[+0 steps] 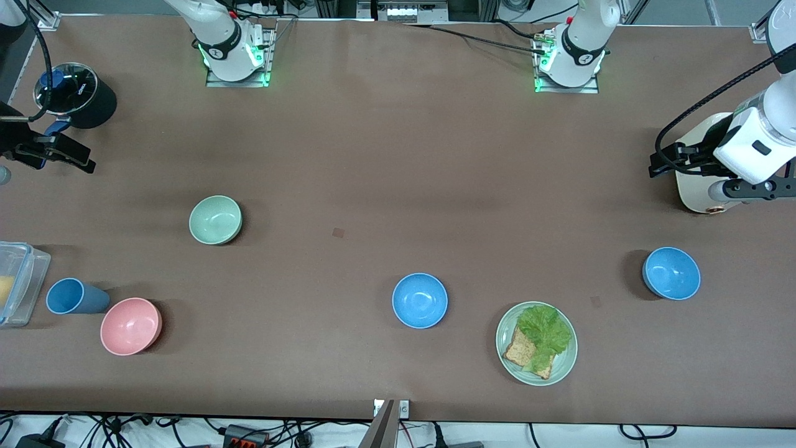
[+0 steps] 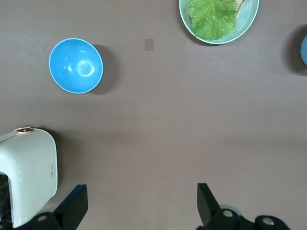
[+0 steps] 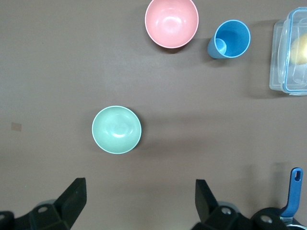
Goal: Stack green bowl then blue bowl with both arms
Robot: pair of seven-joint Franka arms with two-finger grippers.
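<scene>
Two grippers hover with fingers spread wide, holding nothing: left gripper (image 2: 139, 211) beside the toaster (image 1: 703, 171), right gripper (image 3: 139, 208) near the green bowl (image 1: 215, 219). Blue bowl (image 1: 671, 273) sits nearer the front camera than the toaster. No writing legible.

Brown table (image 1: 398, 155) w/ green bowl (image 1: 215, 219), two blue bowls, pink bowl (image 1: 130, 326), plate (image 1: 536, 343), cup (image 1: 74, 296).

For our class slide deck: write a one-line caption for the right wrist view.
Open right gripper above bare table, green bowl ahead, pink bowl beside blue cup.
</scene>
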